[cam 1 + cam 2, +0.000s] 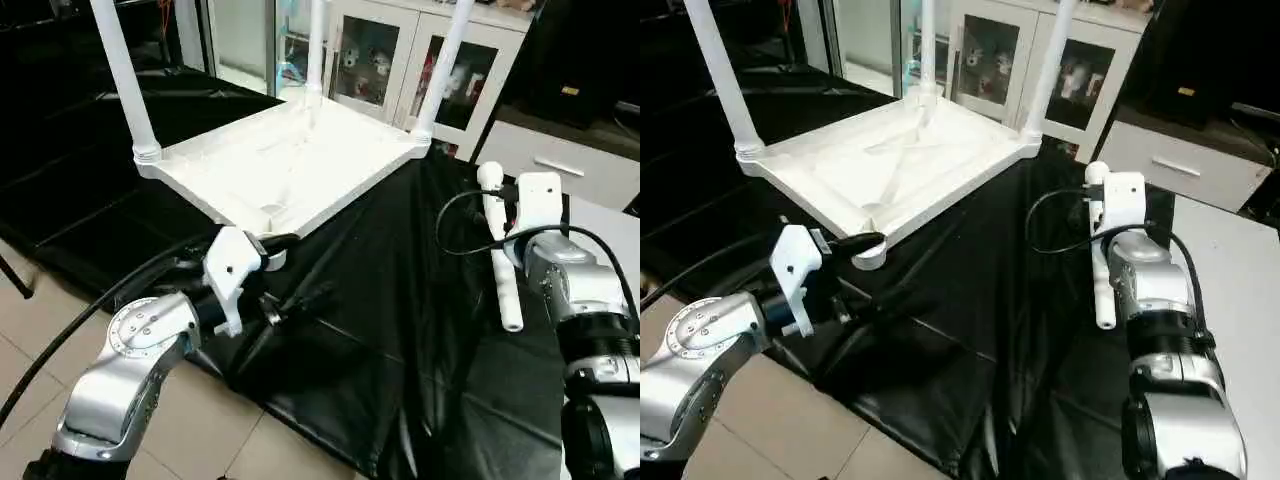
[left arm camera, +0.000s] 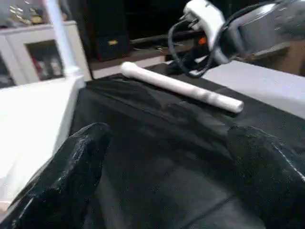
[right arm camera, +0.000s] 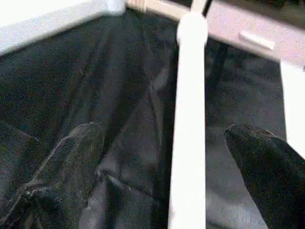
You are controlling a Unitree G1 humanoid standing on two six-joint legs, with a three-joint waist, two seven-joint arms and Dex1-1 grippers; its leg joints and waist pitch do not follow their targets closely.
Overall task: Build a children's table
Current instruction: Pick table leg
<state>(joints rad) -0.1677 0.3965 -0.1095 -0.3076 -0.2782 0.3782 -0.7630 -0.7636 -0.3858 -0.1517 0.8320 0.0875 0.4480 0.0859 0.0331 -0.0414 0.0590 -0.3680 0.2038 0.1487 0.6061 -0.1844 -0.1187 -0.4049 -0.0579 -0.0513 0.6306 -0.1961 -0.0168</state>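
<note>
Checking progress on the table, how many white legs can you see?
4. Three stand upright in corner sockets: left leg, back leg, right leg. The loose leg lies on the black cloth.

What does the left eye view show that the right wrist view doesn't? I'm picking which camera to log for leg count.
Left eye view alone: the upturned table top with three legs standing in its corner sockets, an empty near socket, and both silver arms. Right wrist view alone: the right gripper's open black fingers either side of the loose leg, not touching it. Both share that fourth leg lying on the black cloth.
</note>
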